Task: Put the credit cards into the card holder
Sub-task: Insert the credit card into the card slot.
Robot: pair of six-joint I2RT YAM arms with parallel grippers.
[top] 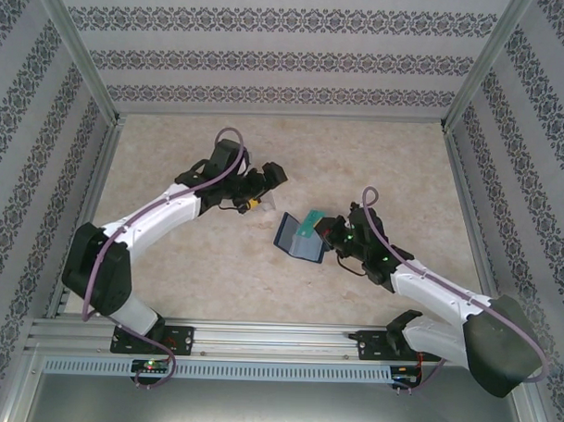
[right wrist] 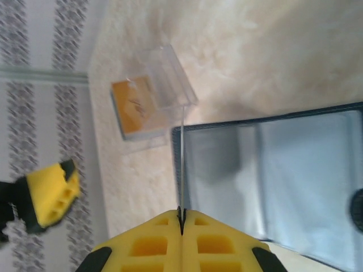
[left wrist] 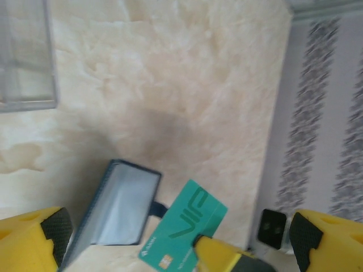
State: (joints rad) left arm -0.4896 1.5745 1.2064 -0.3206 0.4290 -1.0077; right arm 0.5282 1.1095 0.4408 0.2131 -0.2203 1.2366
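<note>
A teal credit card (left wrist: 180, 225) hangs tilted just above the open card holder (left wrist: 116, 205), a navy wallet with a pale blue-grey inside. My right gripper (right wrist: 181, 214) is shut on this card, which runs edge-on as a thin line (right wrist: 182, 164) from the jaws toward the card holder (right wrist: 283, 175). From above, the right gripper (top: 326, 231) holds the card (top: 310, 221) over the card holder (top: 295, 239). My left gripper (top: 262, 189) stands wide open to the upper left, apart from the card. An orange credit card (right wrist: 134, 106) lies in a clear box.
The clear plastic box (right wrist: 156, 93) sits on the table beyond the wallet, with its lid raised, and also appears by the left gripper (left wrist: 25, 56). Patterned walls (top: 506, 163) close in the table on three sides. Bare tabletop (top: 216, 255) lies in front of the wallet.
</note>
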